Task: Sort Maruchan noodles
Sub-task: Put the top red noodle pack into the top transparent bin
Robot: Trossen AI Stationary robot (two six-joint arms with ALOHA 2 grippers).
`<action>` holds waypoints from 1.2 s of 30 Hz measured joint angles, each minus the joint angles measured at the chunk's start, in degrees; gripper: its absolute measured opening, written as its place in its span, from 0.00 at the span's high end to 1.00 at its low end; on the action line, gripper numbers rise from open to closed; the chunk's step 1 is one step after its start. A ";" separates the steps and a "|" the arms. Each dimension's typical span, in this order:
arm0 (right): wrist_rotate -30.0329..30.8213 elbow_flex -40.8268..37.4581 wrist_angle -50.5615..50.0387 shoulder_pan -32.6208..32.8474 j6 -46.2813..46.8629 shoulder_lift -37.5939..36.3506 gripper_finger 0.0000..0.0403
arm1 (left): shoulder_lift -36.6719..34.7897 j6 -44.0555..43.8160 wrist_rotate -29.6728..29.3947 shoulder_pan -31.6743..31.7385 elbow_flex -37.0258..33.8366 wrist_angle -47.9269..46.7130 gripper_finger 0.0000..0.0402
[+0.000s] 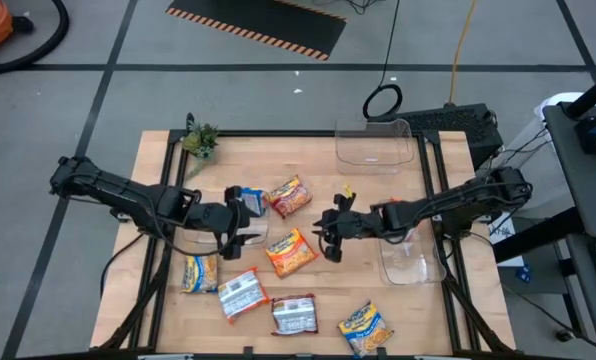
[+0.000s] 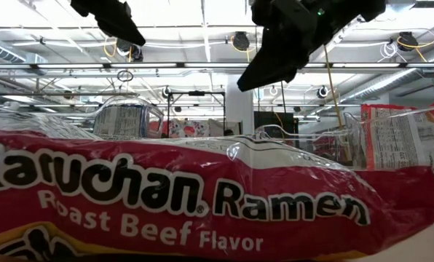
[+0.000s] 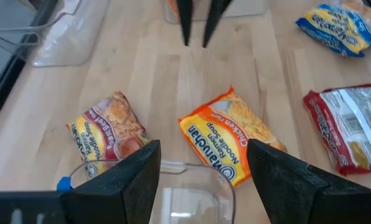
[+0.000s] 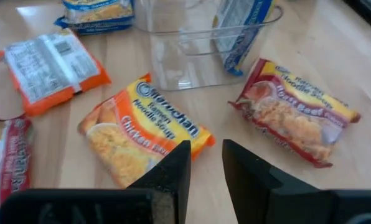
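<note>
Roast-beef packet (image 2: 202,204) fills the low view; overhead, both claws, left (image 1: 240,222) and right (image 1: 330,232), hang spread, empty.

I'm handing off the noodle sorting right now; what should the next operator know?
Left gripper: open, over the near bin, which holds one blue packet.
Right gripper: slightly open, empty, above the orange chicken packet.
Done: that packet and an orange one in the right-side bin are binned.
Left: six packets lie loose on the table; the back bin looks empty.
</note>
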 joint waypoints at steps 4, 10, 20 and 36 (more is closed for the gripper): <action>0.63 0.00 -0.24 -0.24 0.72 0.00 0.78 | 0.00 -2.66 -0.29 -0.14 0.00 0.13 0.39; 3.00 0.00 -0.01 -0.50 -0.15 0.49 0.78 | 0.00 -7.62 -2.68 -2.04 0.00 0.00 0.39; 3.03 0.01 -1.17 -3.18 -3.12 2.45 0.76 | 0.00 -6.77 -5.03 -4.99 0.00 -0.43 0.39; -1.65 -0.02 -0.32 -4.06 -0.44 6.97 0.66 | 0.11 -13.67 -15.46 -8.51 -0.04 0.17 0.39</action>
